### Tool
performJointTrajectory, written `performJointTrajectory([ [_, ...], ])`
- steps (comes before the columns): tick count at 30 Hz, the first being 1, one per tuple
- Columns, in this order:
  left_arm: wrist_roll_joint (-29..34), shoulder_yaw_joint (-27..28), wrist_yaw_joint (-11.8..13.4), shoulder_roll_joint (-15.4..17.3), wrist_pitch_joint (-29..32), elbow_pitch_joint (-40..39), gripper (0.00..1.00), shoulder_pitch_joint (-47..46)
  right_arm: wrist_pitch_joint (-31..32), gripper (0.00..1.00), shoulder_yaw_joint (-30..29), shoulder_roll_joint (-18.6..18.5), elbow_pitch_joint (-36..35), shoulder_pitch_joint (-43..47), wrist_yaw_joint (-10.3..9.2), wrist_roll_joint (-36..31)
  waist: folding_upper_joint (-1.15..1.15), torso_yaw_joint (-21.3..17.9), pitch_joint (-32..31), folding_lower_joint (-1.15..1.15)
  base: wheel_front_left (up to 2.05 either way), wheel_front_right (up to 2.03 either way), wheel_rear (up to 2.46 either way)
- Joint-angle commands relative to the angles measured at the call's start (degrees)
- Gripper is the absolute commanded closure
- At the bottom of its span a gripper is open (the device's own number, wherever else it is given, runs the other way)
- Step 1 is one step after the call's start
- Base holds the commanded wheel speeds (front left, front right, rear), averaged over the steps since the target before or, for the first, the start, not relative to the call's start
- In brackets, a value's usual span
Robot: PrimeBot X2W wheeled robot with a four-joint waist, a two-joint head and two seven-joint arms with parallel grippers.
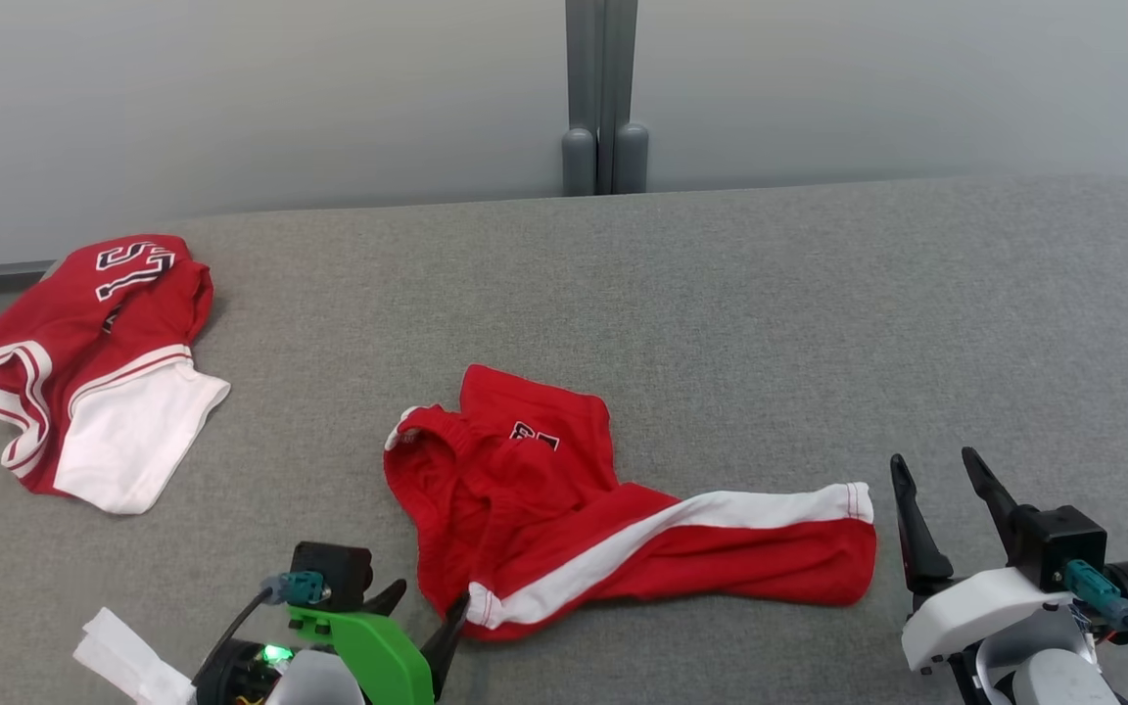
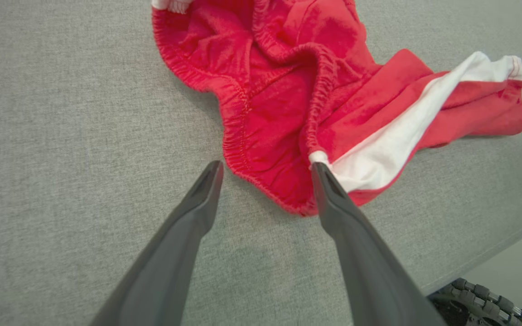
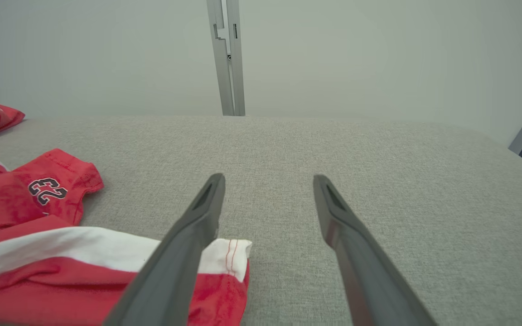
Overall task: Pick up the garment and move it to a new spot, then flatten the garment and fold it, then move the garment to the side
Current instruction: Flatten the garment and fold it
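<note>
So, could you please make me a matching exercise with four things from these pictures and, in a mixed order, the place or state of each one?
Things:
1. red shorts
2. red jersey
3. left hand
4. right hand

Places or states:
A. open, next to the leg hem of the shorts
B. at the far left of the grey surface
C. open, tips at the elastic waistband of the shorts
D. crumpled, in the middle of the surface

Pairs: 1-D, 2-B, 3-C, 4-A
</note>
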Motion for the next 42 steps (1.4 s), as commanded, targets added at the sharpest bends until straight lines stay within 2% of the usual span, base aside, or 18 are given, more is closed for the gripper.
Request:
performJointTrajectory([
  [1,-0.78,-0.23,-0.16,0.34,0.53,-0.73,0.00,-0.37,-0.11,0.00,0.03,-0.24,0.25,0.53,-0.08,-0.26,0.00,-0.50,0.07,0.00,0.00,0.00,0.00],
  [7,-3.10,-1.16,-0.22,0.18,1.46,-3.93,0.00,0.15,-0.11,0.00,-0.31,-0.24,0.56,0.72,-0.08,-1.03,0.00,-1.52,0.40,0.00,0.00,0.00,0.00],
  [10,-3.72,-2.04,-0.25,1.18,2.77,-4.76,0.00,0.63,-0.11,0.00,-0.14,-0.23,0.76,0.85,-0.08,-1.12,0.00,-1.91,0.48,0.00,0.00,0.00,0.00],
  [20,-5.47,-3.69,-0.28,0.72,3.82,-1.61,0.00,-0.11,-0.11,0.00,0.54,-0.24,2.00,0.84,-0.08,-1.72,0.00,-2.54,0.39,0.00,0.00,0.00,0.00],
  [22,-6.04,-3.71,-0.29,0.13,3.34,-0.53,0.17,-0.77,-0.11,0.00,0.67,-0.24,2.36,0.51,-0.08,-1.90,0.00,-2.54,0.46,0.00,0.00,0.00,0.00],
  [23,-6.27,-3.63,-0.30,-0.19,2.97,0.03,0.54,-1.11,-0.11,0.00,0.69,-0.24,2.58,0.29,-0.08,-2.13,0.00,-2.55,0.53,0.00,0.00,0.00,0.00],
  [24,-6.52,-3.49,-0.30,-0.52,2.54,0.43,0.60,-1.40,-0.11,0.00,0.66,-0.24,2.68,0.06,-0.08,-2.30,0.00,-2.55,0.63,0.00,0.00,0.00,0.00],
  [25,-6.78,-3.36,-0.29,-0.90,2.11,1.01,0.73,-1.71,-0.11,0.00,0.59,-0.24,2.87,-0.22,-0.08,-2.47,0.00,-2.53,0.76,0.00,0.00,0.00,0.00],
  [26,-6.81,-3.40,-0.29,-1.09,1.92,1.39,0.80,-1.94,-0.11,0.00,0.49,-0.24,3.25,-0.38,-0.08,-2.70,0.00,-2.50,0.86,0.00,0.00,0.00,0.00],
  [27,-6.72,-3.56,-0.29,-1.23,1.55,1.89,0.98,-2.22,-0.11,0.00,0.50,-0.23,3.84,-0.55,-0.08,-3.00,0.00,-2.45,0.99,0.00,0.00,0.00,0.00],
  [33,-6.40,-3.31,-0.14,-1.71,-0.56,3.98,1.00,-3.63,-0.06,0.00,1.06,-0.23,7.78,-3.26,-0.08,-3.89,0.00,-2.18,1.97,0.00,0.00,0.00,0.00],
  [35,-6.37,-3.17,-0.13,-1.69,-1.21,4.44,1.00,-3.93,0.66,0.00,1.62,-0.22,9.36,-4.82,-0.08,-2.40,0.00,-2.05,2.30,0.00,0.00,0.00,0.00],
  [42,-6.29,-3.20,-0.12,-1.84,-2.90,4.92,1.00,-4.48,8.61,0.00,5.79,-0.30,14.21,-10.50,-0.08,1.45,0.00,-1.46,3.24,0.00,0.00,0.00,0.00],
])
